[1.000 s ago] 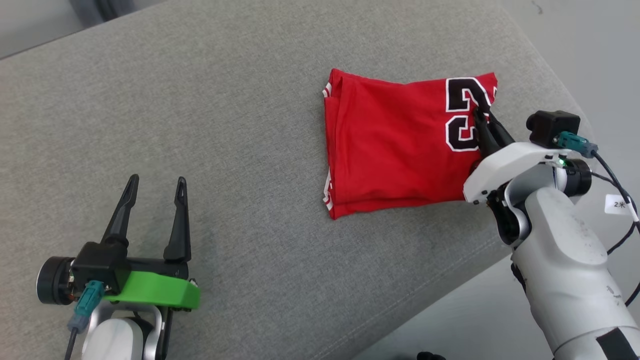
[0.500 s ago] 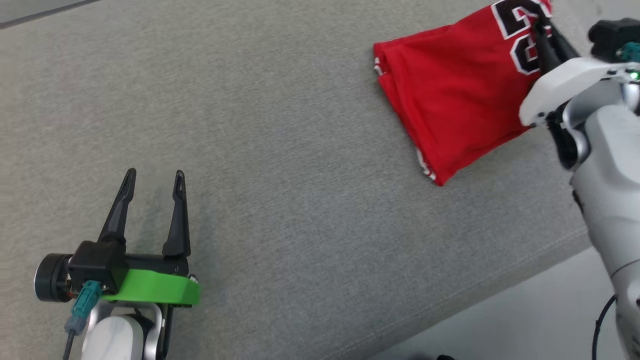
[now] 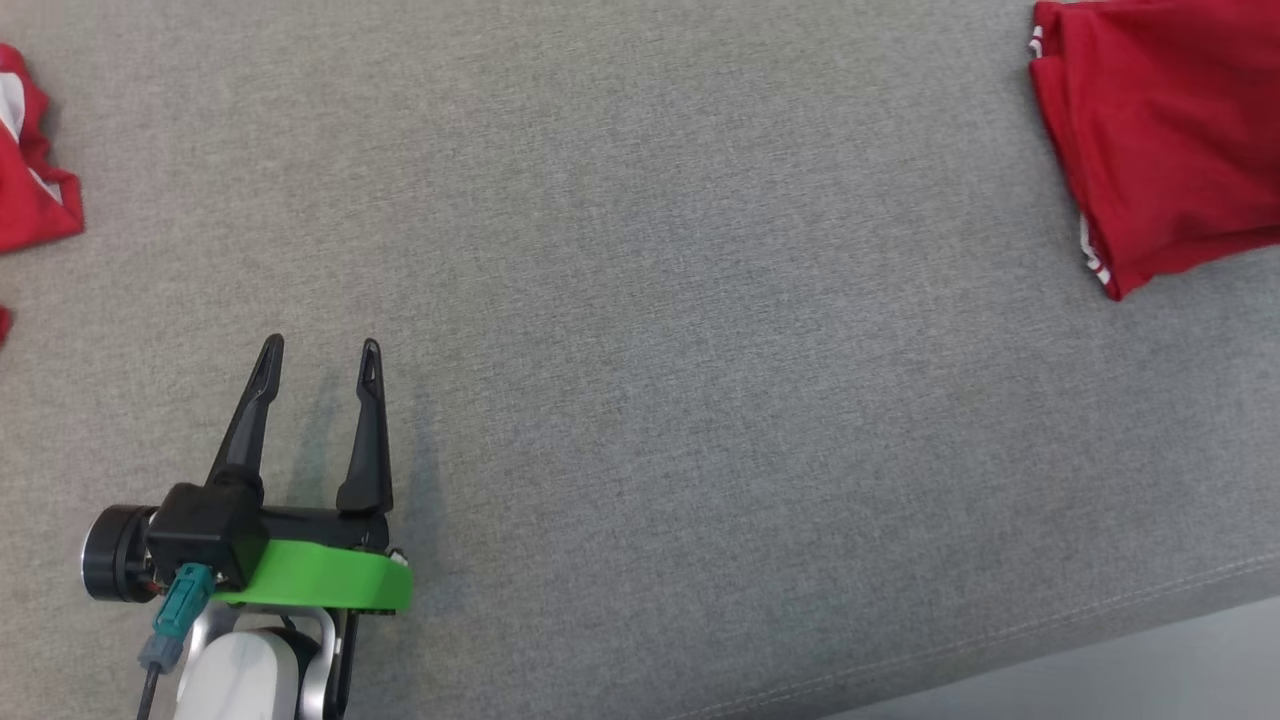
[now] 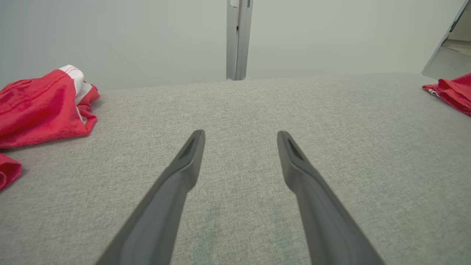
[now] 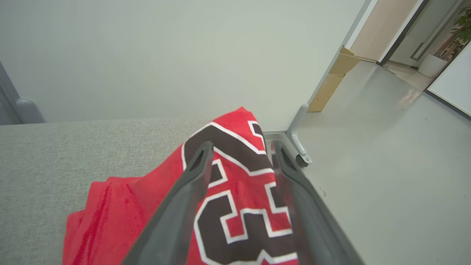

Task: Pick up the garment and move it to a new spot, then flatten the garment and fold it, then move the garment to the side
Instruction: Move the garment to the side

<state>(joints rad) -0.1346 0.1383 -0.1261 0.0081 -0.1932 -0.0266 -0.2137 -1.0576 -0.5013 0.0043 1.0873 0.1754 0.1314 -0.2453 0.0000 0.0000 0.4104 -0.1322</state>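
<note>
I find a broad grey woven fabric surface (image 3: 640, 300). The folded red jersey with black, white-edged numerals (image 3: 1160, 130) lies at its far right. A crumpled red cloth (image 3: 30, 190) sits far left. My right gripper (image 5: 243, 145) stands over the numerals, fingers parted, gripping nothing. My left gripper (image 3: 321, 345), near left, is spread wide and empty.

There are two red garments on one grey cushion (image 3: 640, 300): a folded garment (image 3: 1160, 130) at 2 o'clock and a crumpled garment (image 3: 30, 190) at 9 o'clock. There are two grippers: the left gripper (image 3: 321, 342) at 8 o'clock and the right gripper (image 5: 243, 144). Each has two dark fingers.
</note>
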